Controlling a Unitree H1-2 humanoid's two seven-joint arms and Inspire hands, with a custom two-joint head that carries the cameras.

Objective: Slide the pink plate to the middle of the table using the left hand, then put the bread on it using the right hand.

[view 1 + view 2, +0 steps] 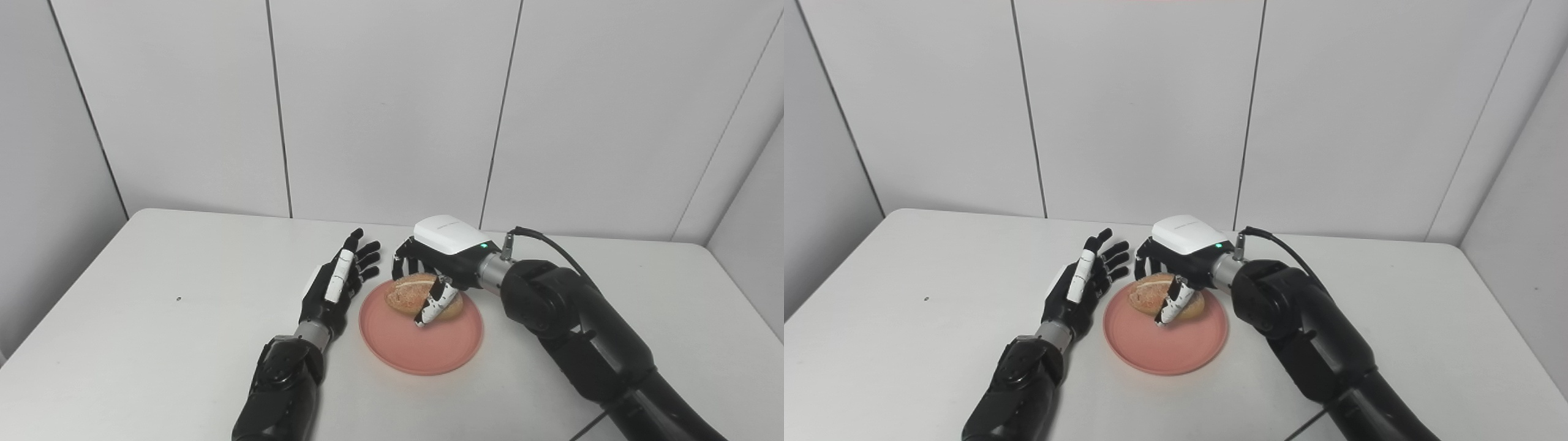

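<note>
My right robot hand (432, 269) is over the far part of the pink plate (421, 348), curled around the bread (411, 293). Its thumb crosses the near face of the loaf and its fingers (405, 260) come down behind it, so the bread sits between them in my hold. The loaf's underside looks to be at the plate's surface, though I cannot tell whether it is resting there or just above it. The white back of this hand faces up, with a small green light showing near the wrist, and a black cable loops out from the wrist above my forearm.

My left robot hand (340, 278) is just to the left of the plate, empty, with its fingers (366, 251) stretched out and spread, pointing away from me toward the wall. Its edge is close beside the plate's rim; I cannot tell whether the two touch.

The pink plate lies flat on the white desk (153, 318), about midway across it and toward my side. The bread is a round brown roll with a pale floury slash on top, lying on the plate's far half, leaving the near half bare. A small dark speck (178, 299) marks the desk well off to the left.
</note>
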